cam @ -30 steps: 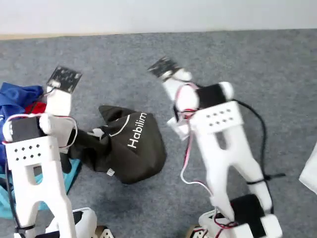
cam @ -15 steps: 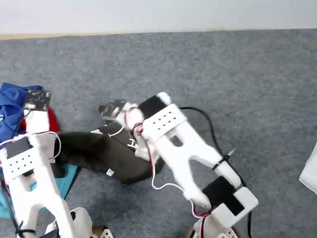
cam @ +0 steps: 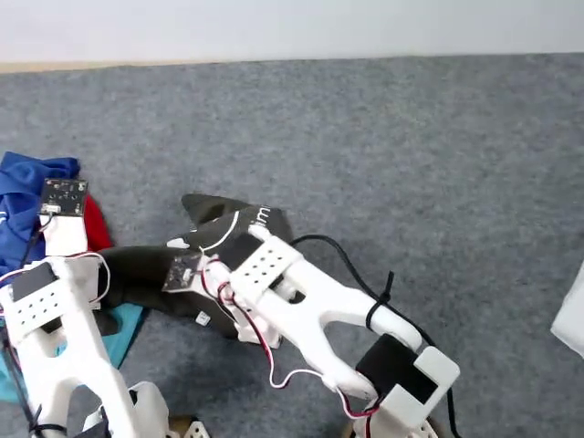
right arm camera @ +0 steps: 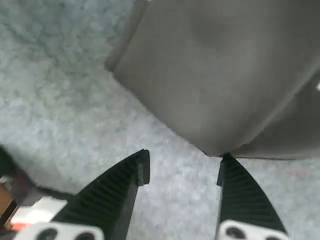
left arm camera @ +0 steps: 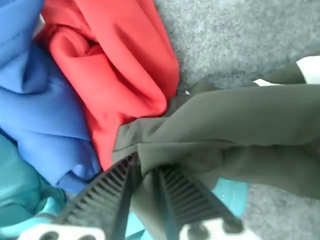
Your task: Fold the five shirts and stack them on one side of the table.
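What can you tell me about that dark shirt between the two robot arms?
The dark shirt is soft olive-black cloth with white trim and lettering, crumpled, not folded, on the grey carpet. One end stretches to the left gripper, which pinches a fold beside the red shirt. The right gripper hangs open over its edge.

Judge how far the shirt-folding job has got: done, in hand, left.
Done: nothing looks folded or stacked. In hand: the left gripper is shut on the crumpled dark shirt; the right gripper hangs open over its edge. Left: folding it, then the blue shirt, red shirt and teal shirt heaped beside it. A white cloth at the table's edge is too cut off to judge.
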Available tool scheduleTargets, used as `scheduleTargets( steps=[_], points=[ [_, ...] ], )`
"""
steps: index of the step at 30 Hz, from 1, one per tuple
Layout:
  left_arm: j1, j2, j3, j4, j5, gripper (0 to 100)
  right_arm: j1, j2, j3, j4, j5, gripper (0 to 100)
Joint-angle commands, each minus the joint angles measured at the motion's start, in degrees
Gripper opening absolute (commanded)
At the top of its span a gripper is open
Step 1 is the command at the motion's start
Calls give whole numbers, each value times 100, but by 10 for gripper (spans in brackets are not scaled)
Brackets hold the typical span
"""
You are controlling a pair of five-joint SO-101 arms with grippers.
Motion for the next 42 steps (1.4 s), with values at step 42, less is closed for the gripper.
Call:
scheduleTargets(
  steps=[42],
  points=[
    [9,-70,-40,-202,18,3,215,1182,-2092,171,-800,203]
  ],
)
